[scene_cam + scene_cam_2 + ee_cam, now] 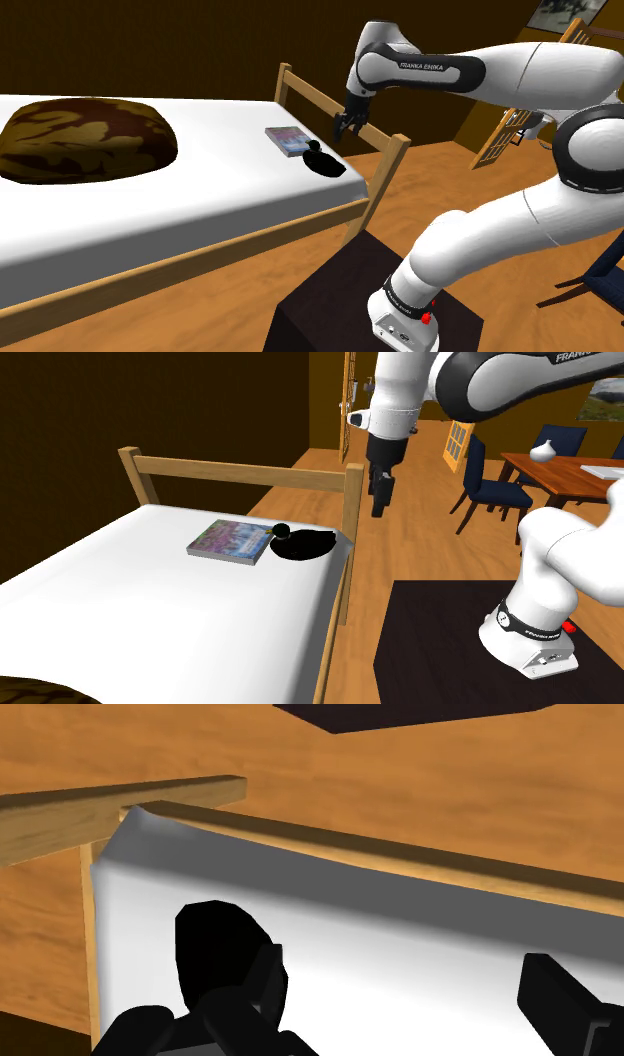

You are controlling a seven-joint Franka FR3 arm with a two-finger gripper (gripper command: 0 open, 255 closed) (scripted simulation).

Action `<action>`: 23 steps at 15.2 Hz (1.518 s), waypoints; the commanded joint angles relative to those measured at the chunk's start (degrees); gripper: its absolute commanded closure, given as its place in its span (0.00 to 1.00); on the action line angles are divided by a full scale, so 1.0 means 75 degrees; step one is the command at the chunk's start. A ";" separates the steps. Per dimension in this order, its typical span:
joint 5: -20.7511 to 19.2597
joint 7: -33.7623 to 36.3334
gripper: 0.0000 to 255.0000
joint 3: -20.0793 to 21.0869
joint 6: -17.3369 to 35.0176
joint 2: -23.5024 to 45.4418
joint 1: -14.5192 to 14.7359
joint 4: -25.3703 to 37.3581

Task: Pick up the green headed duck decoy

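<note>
The duck decoy point(322, 160) is drawn all black and lies on the white bed point(200, 190) near its foot corner, beside a book. It also appears on the mattress in the second exterior view, duck decoy point(300, 544). My gripper point(343, 128) hangs near the wooden footboard, a little above and to one side of the decoy, touching nothing. In the second exterior view the gripper point(380, 502) is to the right of the bedpost. In the wrist view the gripper point(405, 989) is open; the decoy point(220, 944) lies by one of the fingers point(268, 974), not between them.
A colourful book point(285, 140) lies flat next to the decoy. A brown mottled mound point(85, 140) sits at the bed's other end. The wooden footboard point(340, 105) rises at the bed's end. A table point(560, 467) and blue chairs point(490, 482) stand behind the arm.
</note>
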 commanded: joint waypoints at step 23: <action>0.1711 -0.2085 0.00 -0.1115 0.2464 0.6605 -0.0978 0.4513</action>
